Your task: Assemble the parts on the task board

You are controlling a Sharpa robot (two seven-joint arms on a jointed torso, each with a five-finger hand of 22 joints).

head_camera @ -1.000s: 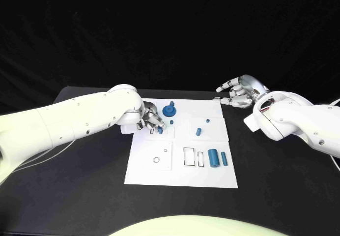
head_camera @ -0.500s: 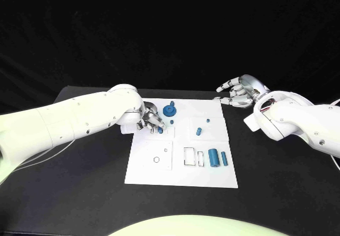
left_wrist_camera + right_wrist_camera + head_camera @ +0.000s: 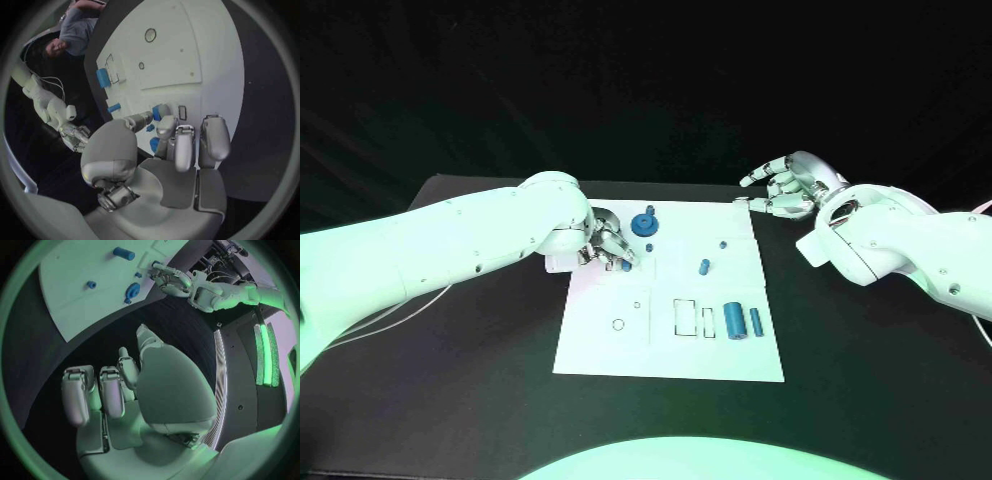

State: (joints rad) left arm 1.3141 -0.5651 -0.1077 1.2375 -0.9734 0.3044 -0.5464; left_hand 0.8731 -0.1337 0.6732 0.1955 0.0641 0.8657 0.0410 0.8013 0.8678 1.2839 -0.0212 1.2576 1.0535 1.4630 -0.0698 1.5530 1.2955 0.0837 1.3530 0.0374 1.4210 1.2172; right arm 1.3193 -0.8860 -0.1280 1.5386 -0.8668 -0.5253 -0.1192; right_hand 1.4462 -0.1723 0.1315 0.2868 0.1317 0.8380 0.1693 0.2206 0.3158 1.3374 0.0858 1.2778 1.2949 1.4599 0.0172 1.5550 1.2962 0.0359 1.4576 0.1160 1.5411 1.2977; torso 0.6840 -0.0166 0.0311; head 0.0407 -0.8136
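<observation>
A black table carries the work, its top dark and matte. A thin pale cable trails across its left part (curving toward the near edge). Behind the table hangs a black backdrop, falling in soft folds

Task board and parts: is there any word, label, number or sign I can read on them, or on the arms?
None can be read.
Task board: only black outlines of slots and holes, no lettering.
Blue parts, such as the large cylinder: plain, no marks.
Left hand and right hand: no legible label or brand.
</observation>
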